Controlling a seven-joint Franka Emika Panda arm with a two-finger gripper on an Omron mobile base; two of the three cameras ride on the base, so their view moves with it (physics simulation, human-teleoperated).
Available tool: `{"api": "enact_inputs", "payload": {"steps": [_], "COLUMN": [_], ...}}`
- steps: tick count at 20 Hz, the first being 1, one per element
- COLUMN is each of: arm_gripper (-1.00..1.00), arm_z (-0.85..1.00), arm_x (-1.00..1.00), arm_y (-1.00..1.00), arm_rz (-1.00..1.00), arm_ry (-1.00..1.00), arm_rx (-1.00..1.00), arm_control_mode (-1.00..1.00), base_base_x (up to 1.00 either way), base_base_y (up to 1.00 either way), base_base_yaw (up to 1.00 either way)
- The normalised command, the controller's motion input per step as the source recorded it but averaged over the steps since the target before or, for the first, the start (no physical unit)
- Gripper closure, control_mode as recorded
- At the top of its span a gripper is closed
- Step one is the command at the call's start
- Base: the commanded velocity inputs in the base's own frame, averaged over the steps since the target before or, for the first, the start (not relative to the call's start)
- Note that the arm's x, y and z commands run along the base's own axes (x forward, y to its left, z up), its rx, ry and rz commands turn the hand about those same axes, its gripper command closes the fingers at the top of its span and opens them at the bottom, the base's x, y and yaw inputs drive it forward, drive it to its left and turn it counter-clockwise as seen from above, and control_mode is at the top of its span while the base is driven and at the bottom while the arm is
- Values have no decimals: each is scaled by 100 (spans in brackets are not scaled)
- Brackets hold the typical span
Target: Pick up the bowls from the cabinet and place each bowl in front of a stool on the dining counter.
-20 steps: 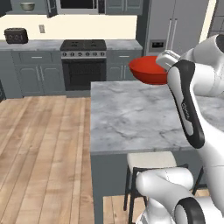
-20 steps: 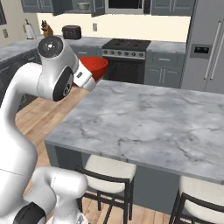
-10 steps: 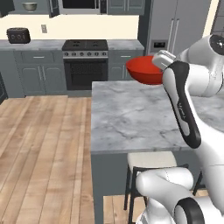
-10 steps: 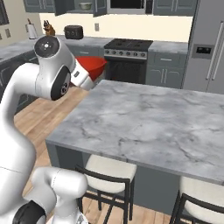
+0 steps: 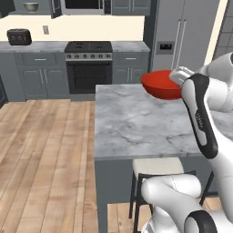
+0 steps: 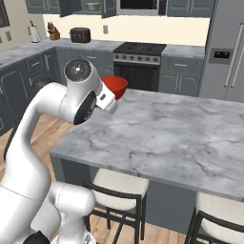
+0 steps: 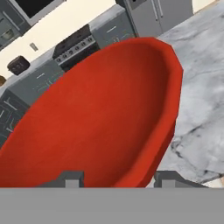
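Red bowl (image 5: pixel 160 84) held above dining counter (image 5: pixel 136 123).

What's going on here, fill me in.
The white arm is holding the red bowl by its rim, jaws closed on it, above the far edge of the marble dining counter. It has not set the bowl down yet. The second bowl sits in the open wall cabinet. Cushioned stools wait along the near side.

You could not see where the gripper (image 7: pixel 117 177) met the red bowl (image 5: pixel 161 84): the arm's own white link covered that side of it in both base views. In the hand view, the bowl ran off the left edge and its base was hidden. The cream bowl (image 5: pixel 31 6) in the cabinet (image 5: pixel 9 5) was too small for you to make out any mottling.
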Motion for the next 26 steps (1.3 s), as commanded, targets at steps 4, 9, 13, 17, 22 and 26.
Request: {"api": "enact_inputs", "payload": {"steps": [4,9,13,17,22,26], "arm_gripper": [100,100,100,100,100,100], "arm_z": [-78,-56,-34,-41,-44,-48], "arm_x": [0,0,0,0,2,14], "arm_y": [-13,-22,-28,-25,-20,-8], "arm_rz": [9,8,4,4,5,6], "arm_ry": [10,15,18,18,3,0], "arm_rx": [0,0,0,0,0,0], "arm_control_mode": [-100,-100,-100,-100,-100,-100], "base_base_x": [0,0,0,0,0,0], "base_base_y": [0,0,0,0,0,0], "base_base_yaw": [0,0,0,0,0,0]}}
